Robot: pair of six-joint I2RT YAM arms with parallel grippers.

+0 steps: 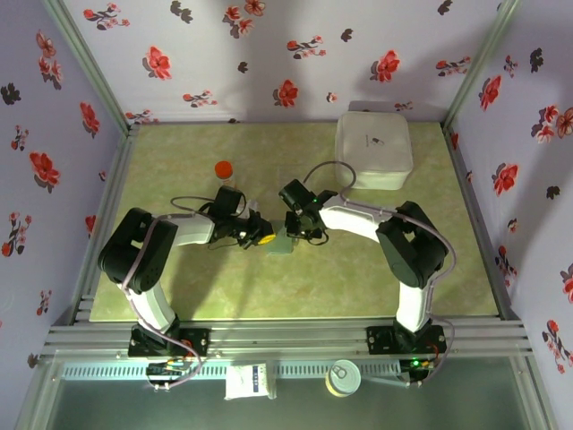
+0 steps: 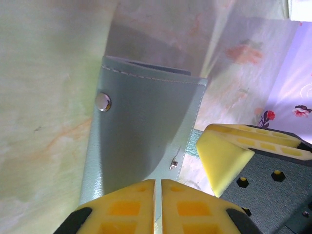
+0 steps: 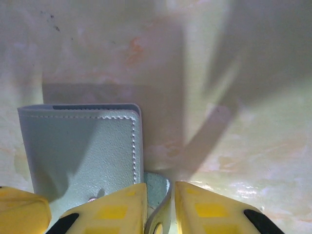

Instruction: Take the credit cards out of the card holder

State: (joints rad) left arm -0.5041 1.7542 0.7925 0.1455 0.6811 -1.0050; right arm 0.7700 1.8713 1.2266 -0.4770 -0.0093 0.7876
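The card holder (image 1: pixel 280 243) is a pale grey-blue folding wallet lying at mid-table between both arms. In the left wrist view the card holder (image 2: pixel 146 122) shows a stitched edge and a metal snap stud. My left gripper (image 2: pixel 158 187) is slightly open at its near edge, and a thin sliver of it shows between the pads. In the right wrist view the holder's curled snap tab (image 3: pixel 158 187) sits between the jaws of my right gripper (image 3: pixel 161 195). The jaws stand slightly open, with a gap beside the tab. The credit cards are hidden; a dark strip shows at the holder's far edge.
A large white square box (image 1: pixel 373 148) stands at the back right. A small orange-capped container (image 1: pixel 224 169) sits behind the left arm. Flowered walls close in the table on three sides. A white packet (image 1: pixel 251 381) and a tin (image 1: pixel 343 376) lie below the front rail.
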